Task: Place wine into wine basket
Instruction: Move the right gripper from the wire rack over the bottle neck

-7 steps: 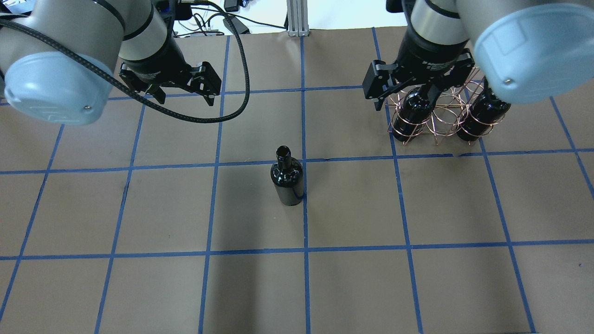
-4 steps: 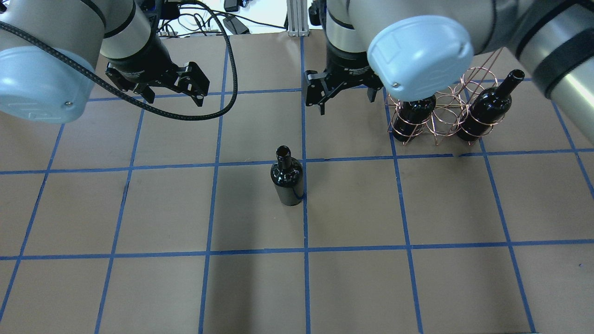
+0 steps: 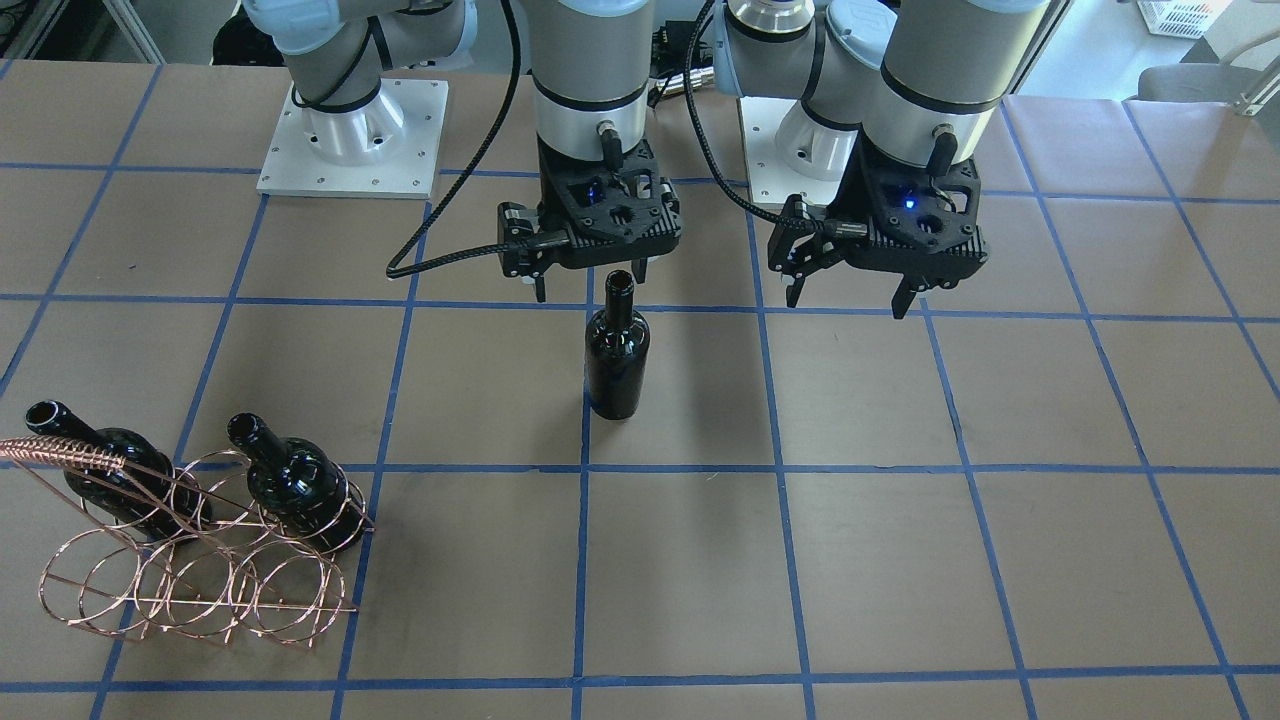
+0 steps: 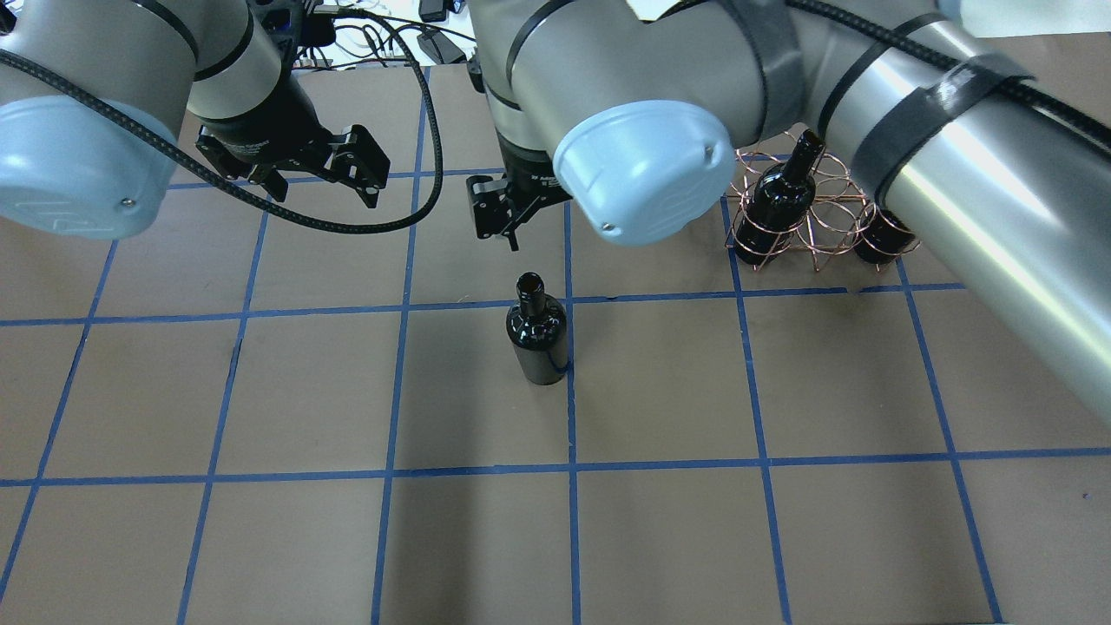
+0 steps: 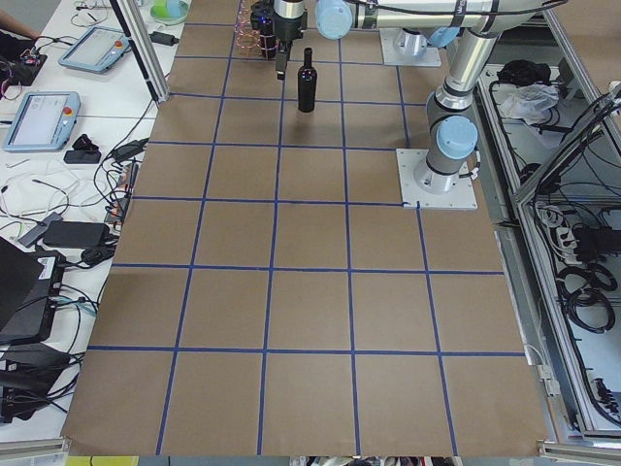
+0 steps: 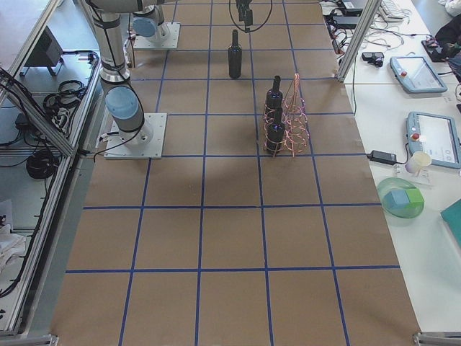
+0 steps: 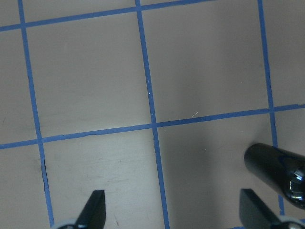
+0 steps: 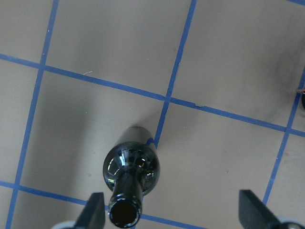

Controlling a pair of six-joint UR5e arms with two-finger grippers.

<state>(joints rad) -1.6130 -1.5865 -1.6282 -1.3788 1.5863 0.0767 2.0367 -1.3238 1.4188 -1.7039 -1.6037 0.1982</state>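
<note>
Approach step, by the look of it. Front-facing: the right end effector point(image 3: 590, 284) hovers spread and empty above the upright wine bottle point(image 3: 617, 350) mid-desk point(image 3: 900, 560). The left end effector point(image 3: 850, 303) is also spread and empty. Overhead: the wine basket point(image 4: 816, 227), well apart, cradles 2 other bottles point(image 4: 777, 204). Right wrist: the neck sits beside 1 finger point(image 8: 95, 212), so centring, then descending, seems next. Open room surrounds the bottle, far from desk edges.

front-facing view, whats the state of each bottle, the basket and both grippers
wine bottle, upright on the table, not held
wine basket, on the table, partly filled
racked bottles, tilted in rings
left gripper, open, empty
right gripper, open, empty
</note>
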